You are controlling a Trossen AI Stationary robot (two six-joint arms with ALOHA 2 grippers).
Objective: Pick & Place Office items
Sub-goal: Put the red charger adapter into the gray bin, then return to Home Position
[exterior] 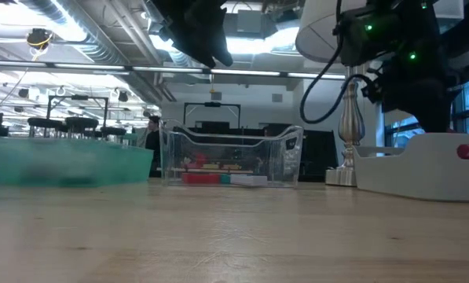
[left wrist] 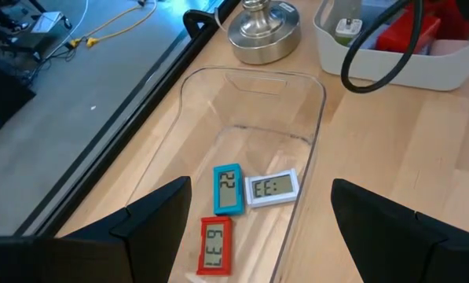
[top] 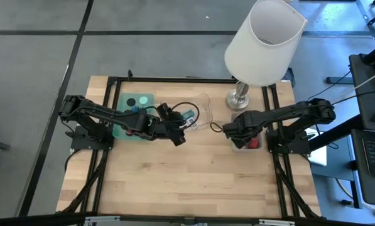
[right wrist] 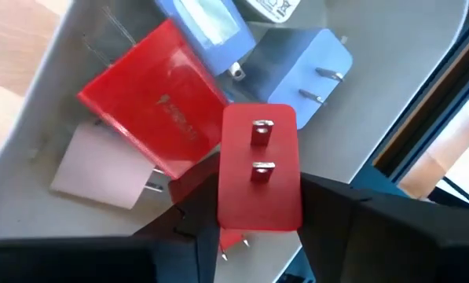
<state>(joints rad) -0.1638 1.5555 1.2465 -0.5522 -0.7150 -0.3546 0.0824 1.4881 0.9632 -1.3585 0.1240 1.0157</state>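
Inside the clear tray (left wrist: 254,157), tags read "22" (left wrist: 227,189) and "6.37" (left wrist: 215,244); left claw (left wrist: 258,228) gapes, right claw (right wrist: 254,228) clamps a red plug (right wrist: 259,169).

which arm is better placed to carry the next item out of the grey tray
Right. The right gripper is already shut on a red plug block above the grey tray. The left gripper hangs open over the clear tray, holding nothing, away from the grey tray.
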